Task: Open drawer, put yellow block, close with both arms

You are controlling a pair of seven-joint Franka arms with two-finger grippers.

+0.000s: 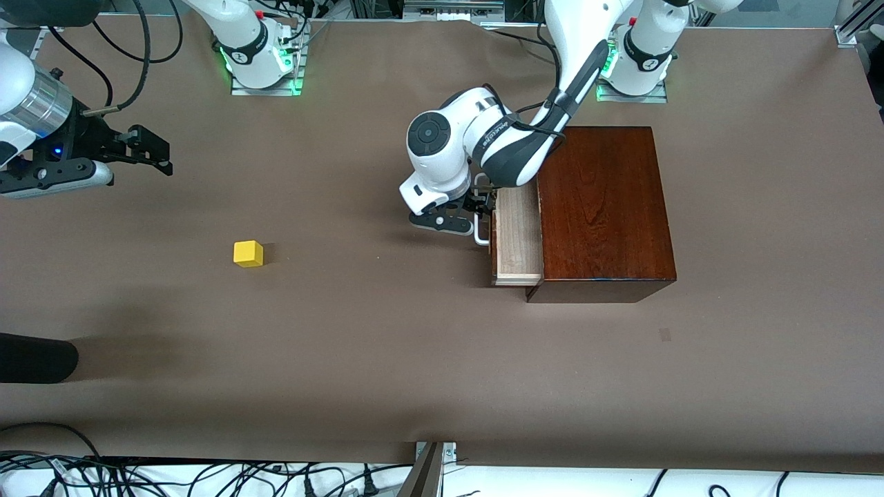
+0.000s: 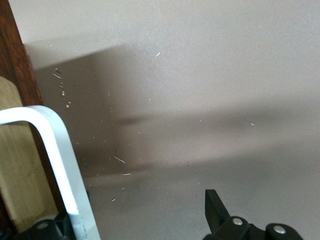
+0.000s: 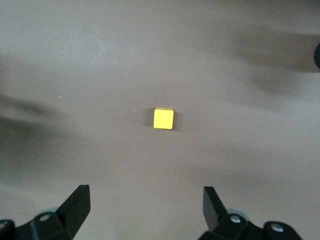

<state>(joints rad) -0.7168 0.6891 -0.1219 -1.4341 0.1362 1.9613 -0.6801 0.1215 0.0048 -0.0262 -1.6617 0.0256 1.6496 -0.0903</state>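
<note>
On the brown table [image 1: 387, 359] I see the pale wood drawer [image 1: 516, 241] part-open in the reddish-brown box [image 1: 601, 207], my left gripper [image 1: 481, 215] spread wide at its white U-shaped handle [image 2: 60, 160], the right gripper [image 3: 145, 212] wide open above the small yellow block [image 3: 163, 118].

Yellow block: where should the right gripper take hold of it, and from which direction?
Probably straight down from above, fingers closing on two opposite side faces. The yellow block sits flat on the table with nothing touching it, its faces roughly square to the open right gripper, which hangs above the table toward the right arm's end.
</note>
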